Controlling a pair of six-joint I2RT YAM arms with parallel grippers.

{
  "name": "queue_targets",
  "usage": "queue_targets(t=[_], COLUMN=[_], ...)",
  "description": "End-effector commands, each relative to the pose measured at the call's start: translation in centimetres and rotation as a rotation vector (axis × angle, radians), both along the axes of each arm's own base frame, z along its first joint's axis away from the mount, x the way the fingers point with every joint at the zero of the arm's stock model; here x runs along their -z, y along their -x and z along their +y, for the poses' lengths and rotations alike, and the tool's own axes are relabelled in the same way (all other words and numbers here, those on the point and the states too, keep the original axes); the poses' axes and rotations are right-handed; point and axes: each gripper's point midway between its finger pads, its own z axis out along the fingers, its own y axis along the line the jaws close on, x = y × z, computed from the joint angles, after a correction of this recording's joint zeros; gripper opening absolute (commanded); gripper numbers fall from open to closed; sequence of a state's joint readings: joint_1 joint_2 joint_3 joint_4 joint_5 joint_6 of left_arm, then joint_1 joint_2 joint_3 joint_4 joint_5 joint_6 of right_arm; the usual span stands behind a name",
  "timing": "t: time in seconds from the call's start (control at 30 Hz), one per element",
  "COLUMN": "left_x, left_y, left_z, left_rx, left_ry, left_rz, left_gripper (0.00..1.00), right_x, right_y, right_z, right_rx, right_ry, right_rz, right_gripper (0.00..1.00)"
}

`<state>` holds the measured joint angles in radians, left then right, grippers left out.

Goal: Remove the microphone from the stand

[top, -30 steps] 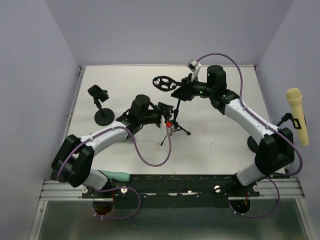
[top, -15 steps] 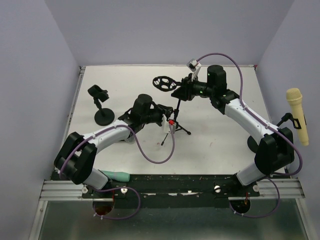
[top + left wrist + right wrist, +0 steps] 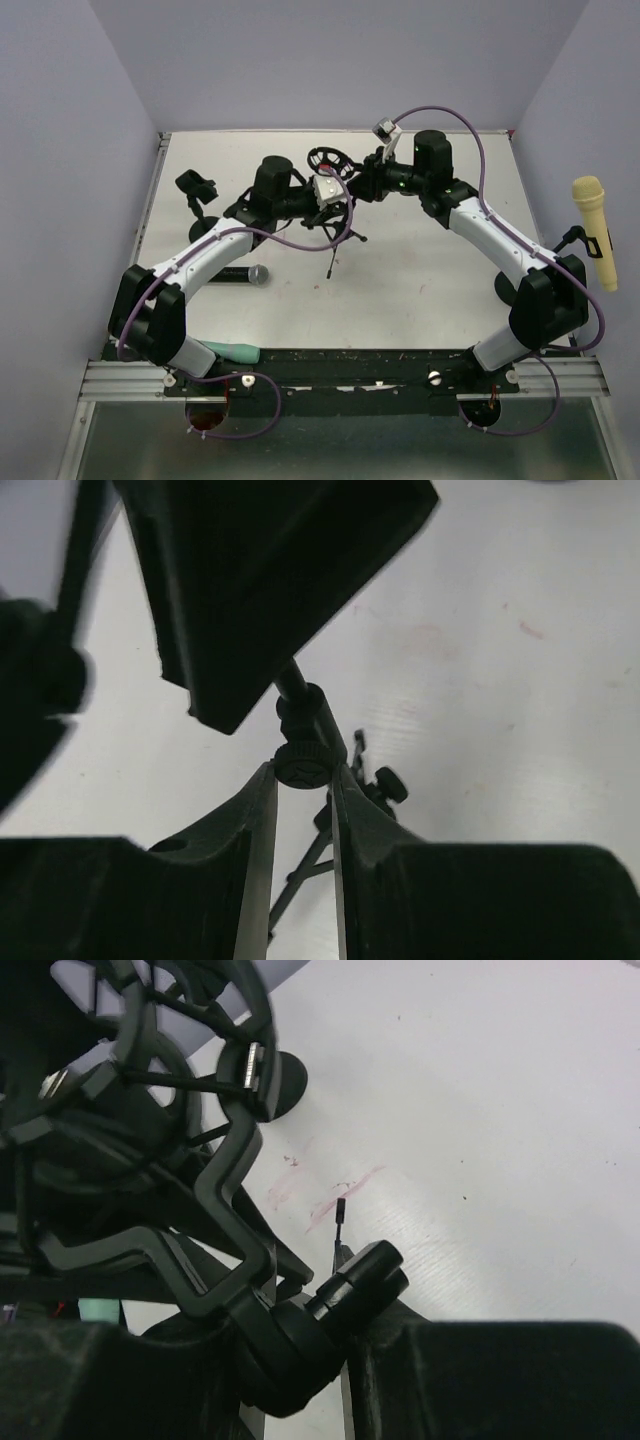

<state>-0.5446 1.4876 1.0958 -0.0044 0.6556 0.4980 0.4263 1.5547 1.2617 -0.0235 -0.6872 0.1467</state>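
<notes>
A black tripod stand (image 3: 336,240) with an empty round shock mount (image 3: 328,162) stands mid-table. A black microphone with a silver head (image 3: 240,275) lies on the table to its left, apart from both grippers. My left gripper (image 3: 338,197) is shut on the stand's pole knob (image 3: 300,764), which sits between its fingertips (image 3: 262,815). My right gripper (image 3: 364,184) is shut on the joint (image 3: 300,1345) below the shock mount (image 3: 150,1080).
A small clip stand (image 3: 203,205) with a round base is at the left. A yellow microphone (image 3: 592,230) sits on a stand at the right edge. A green object (image 3: 236,352) lies at the near edge. Purple cables loop off both arms.
My left gripper has moved up and away from the tripod's legs to the pole near the top. The black microphone now shows on the table where the left arm was.
</notes>
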Motion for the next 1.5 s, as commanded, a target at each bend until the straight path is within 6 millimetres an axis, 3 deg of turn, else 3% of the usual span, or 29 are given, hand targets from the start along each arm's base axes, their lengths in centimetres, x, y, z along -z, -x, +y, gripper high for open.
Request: queue_targets(t=[0.0, 0.1, 0.27, 0.43, 0.53, 0.6, 0.73, 0.87, 1.0, 1.07, 1.23, 1.47], left_x=[-3.6, -4.6, -4.2, -2.4, -1.2, -1.1, -1.6, -2.5, -4.1, -4.5, -4.9, -6.2], left_y=[-0.4, -1.6, -1.1, 0.6, 2.8, 4.1, 2.4, -0.6, -2.2, -2.6, -1.9, -0.8], left_z=[0.4, 1.1, 1.3, 1.8, 1.9, 1.6, 1.8, 2.9, 3.6, 3.5, 4.0, 5.3], left_rx=[-0.084, -0.111, -0.001, 0.052, 0.069, 0.140, 0.128, 0.103, 0.101, 0.089, 0.057, -0.011], left_ry=[0.267, 0.366, 0.434, 0.324, 0.243, 0.240, 0.312, 0.405, 0.488, 0.467, 0.430, 0.334], left_rz=[0.409, 0.609, 0.897, 0.921, 0.938, 1.012, 1.148, 1.188, 1.191, 1.166, 1.114, 0.896], left_gripper=[0.00, 0.00, 0.00, 0.00, 0.00, 0.00, 0.00, 0.00, 0.00, 0.00, 0.16, 0.33], right_x=[-2.0, -2.3, -4.4, -7.2, -8.8, -9.0, -7.2, -5.9, -7.3, -7.1, -6.9, -6.2], right_y=[-0.4, -1.0, -2.5, -3.1, -3.7, -3.9, -4.1, -5.3, -6.0, -6.4, -6.2, -4.6], right_z=[0.5, 0.8, 1.3, 1.6, 1.6, 1.6, 1.5, 1.3, 1.5, 1.6, 1.5, 0.5], right_rx=[-0.014, -0.014, 0.000, 0.006, 0.048, 0.058, 0.053, 0.108, 0.104, 0.109, 0.124, 0.117], right_ry=[-0.015, -0.017, -0.066, -0.134, -0.197, -0.205, -0.140, -0.094, -0.105, -0.098, -0.126, -0.107], right_rz=[-0.066, -0.073, -0.180, -0.293, -0.309, -0.301, -0.258, -0.208, -0.255, -0.265, -0.267, -0.323], right_gripper=[0.01, 0.01, 0.01, 0.01, 0.01, 0.01, 0.01, 0.01, 0.01, 0.01, 0.01, 0.01])
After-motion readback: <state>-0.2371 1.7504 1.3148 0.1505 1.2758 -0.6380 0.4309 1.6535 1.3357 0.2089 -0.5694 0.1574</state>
